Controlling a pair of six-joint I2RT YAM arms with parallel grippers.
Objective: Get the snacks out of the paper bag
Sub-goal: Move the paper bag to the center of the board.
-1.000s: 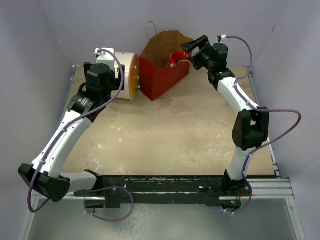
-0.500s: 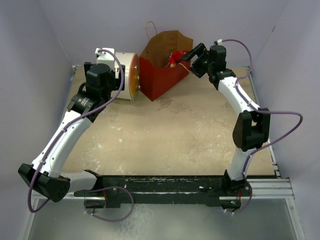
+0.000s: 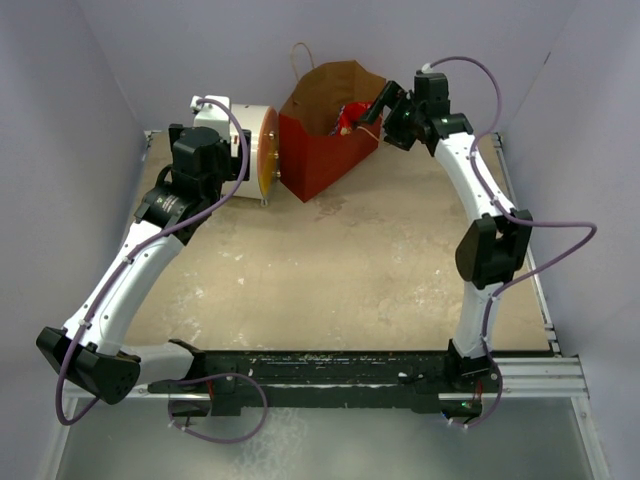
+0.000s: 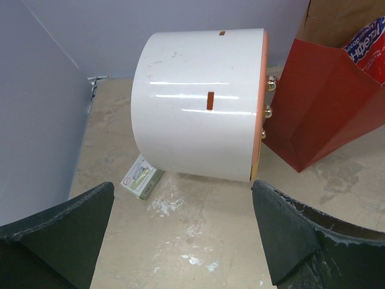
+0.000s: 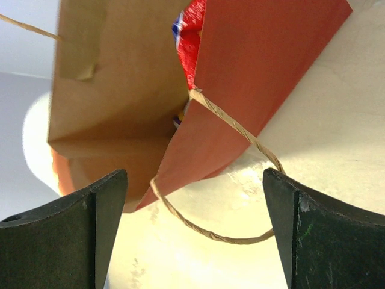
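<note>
Wide apart and empty, the right gripper (image 5: 194, 180) at the rim of the paper bag (image 5: 252, 72) (left gripper (image 4: 181, 186) likewise open and empty, but facing the white cylinder).

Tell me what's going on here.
The right claw, open, is at the mouth of the red paper bag at the far side of the table. A red snack packet shows inside the bag. The left claw, also open, hovers facing the white cylinder beside the bag. Neither claw holds anything.
</note>
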